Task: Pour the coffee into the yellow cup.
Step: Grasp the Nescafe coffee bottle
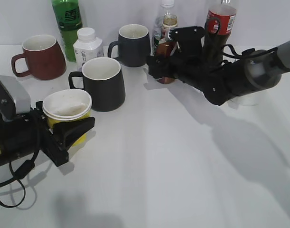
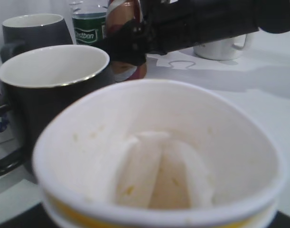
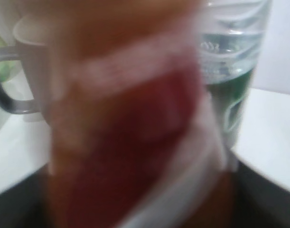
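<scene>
Right gripper [image 1: 164, 66] at the back row, closing around the coffee [image 1: 166, 57], jaws on either side of the bottle's lower body; bottle upright, base seemingly on or just off the table [image 1: 182, 166], hard to say which. Fills the middle of the right wrist view: coffee [image 3: 130, 123] blurred, red and white label right up against the lens. Left gripper [image 1: 71, 130] clamped on the cup [image 1: 67, 111] at front left, rim squeezed a touch oval. Best play from here, by the look of it: straight lift first, clear of the neighbours, because the water bottle [image 1: 164, 19] stands just behind and the cola [image 1: 219, 23] just to the right. Then across toward the cup, neck brought over the rim before any tilt, and a slow tilt at that. Cup [image 2: 159, 156] steady and level helps; a light paper thing, easy to crush or tip. Cannot tell whether the bottle's cap is on. Now the containers: cup white inside, dry, only a few faint specks. Black mug [image 1: 103, 83] just behind it, touching or nearly so, nothing visible inside in the left wrist view. Red mug [image 1: 40, 56] and grey mug [image 1: 130, 44] show pale insides, contents not visible from this angle.
</scene>
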